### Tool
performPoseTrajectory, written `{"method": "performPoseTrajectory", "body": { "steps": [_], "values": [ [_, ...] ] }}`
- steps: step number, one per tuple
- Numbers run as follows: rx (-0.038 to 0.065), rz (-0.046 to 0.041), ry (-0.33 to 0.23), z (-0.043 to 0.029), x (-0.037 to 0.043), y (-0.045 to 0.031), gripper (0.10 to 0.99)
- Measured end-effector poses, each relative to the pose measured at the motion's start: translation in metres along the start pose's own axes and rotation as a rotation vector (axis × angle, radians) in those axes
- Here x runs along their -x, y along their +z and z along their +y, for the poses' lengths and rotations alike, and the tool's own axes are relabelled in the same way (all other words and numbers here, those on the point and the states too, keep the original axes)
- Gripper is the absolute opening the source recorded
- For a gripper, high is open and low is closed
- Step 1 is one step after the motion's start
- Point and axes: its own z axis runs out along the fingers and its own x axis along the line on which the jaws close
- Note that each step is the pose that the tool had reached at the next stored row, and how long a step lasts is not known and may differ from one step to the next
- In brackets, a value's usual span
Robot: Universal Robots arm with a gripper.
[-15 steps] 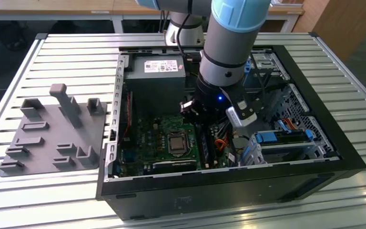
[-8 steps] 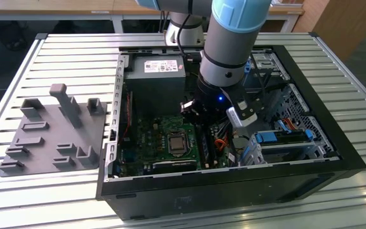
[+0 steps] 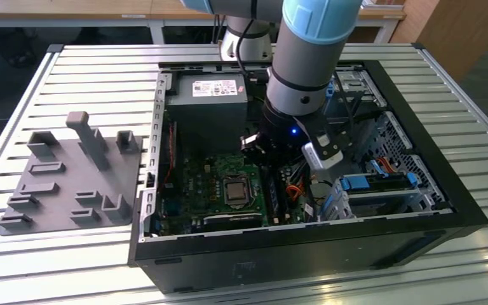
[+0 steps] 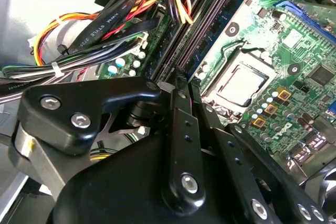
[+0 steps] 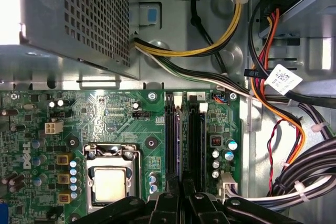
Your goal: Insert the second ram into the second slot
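My gripper [image 3: 276, 154] hangs low inside the open computer case, over the memory slots [image 3: 276, 190] to the exterior view's right of the processor socket. In the first wrist view the second ram [image 5: 178, 145] is a thin blue edge standing along one black slot, running straight to my fingertips [image 5: 169, 203]. A second black slot [image 5: 195, 140] lies right beside it. In the second wrist view the black fingers [image 4: 181, 108] are pressed together above the slots [image 4: 210, 24]. I cannot tell whether they pinch the ram's edge or only touch it.
Bundles of black, yellow, red and orange cables [image 5: 273, 103] crowd the slots' side by the drive cage [image 3: 371, 184]. The grey power supply [image 3: 206, 95] sits at the case's back. A grey holder fixture [image 3: 66, 178] lies on the slatted table at the exterior view's left.
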Motion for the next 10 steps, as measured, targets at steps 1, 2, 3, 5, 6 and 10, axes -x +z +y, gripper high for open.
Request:
{"method": "performPoseTrajectory", "body": {
  "steps": [1,2,3,5,6,10],
  "values": [
    [0.000,0.0000,0.000,0.0000,0.0000,0.0002,0.137],
    [0.000,0.0000,0.000,-0.0001,0.0000,0.0002,0.137],
    [0.000,0.0000,0.000,-0.0001,0.0000,0.0004,0.137],
    [0.001,0.0000,0.000,-0.0002,0.0001,0.0007,0.137],
    [0.001,0.0001,0.000,-0.0004,0.0001,0.0008,0.137],
    [0.001,0.0002,0.000,-0.0007,0.0001,0.0009,0.137]
  ]
}}
